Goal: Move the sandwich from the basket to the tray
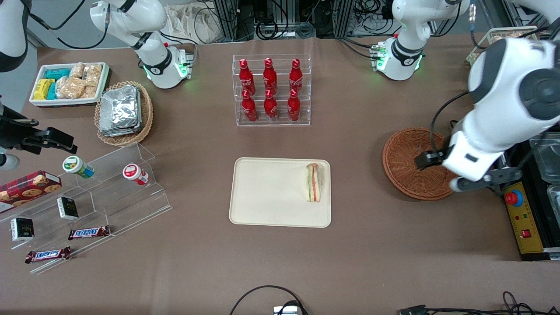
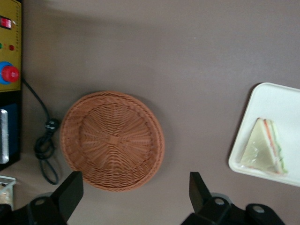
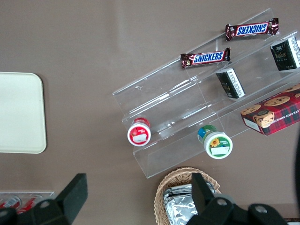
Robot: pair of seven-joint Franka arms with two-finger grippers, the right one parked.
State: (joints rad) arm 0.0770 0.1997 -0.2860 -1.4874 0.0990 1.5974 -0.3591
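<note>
The sandwich point(image 1: 313, 182) lies on the cream tray point(image 1: 267, 192), near the tray's edge that faces the basket. It also shows in the left wrist view point(image 2: 265, 147) on the tray point(image 2: 281, 103). The reddish-brown wicker basket point(image 1: 407, 166) stands empty toward the working arm's end of the table, beside the tray; the left wrist view shows its bare inside point(image 2: 112, 140). My left gripper point(image 1: 431, 159) hangs above the basket, open and empty point(image 2: 135, 197), with its fingers point(image 2: 70, 192) wide apart over the basket's rim and the bare table.
A clear rack of red bottles point(image 1: 271, 89) stands farther from the front camera than the tray. A yellow control box point(image 1: 523, 214) with a cable point(image 2: 44, 140) lies beside the basket. A clear shelf of snacks point(image 1: 87, 197), a foil-pack basket point(image 1: 124, 113) and a white tub point(image 1: 68, 83) stand toward the parked arm's end.
</note>
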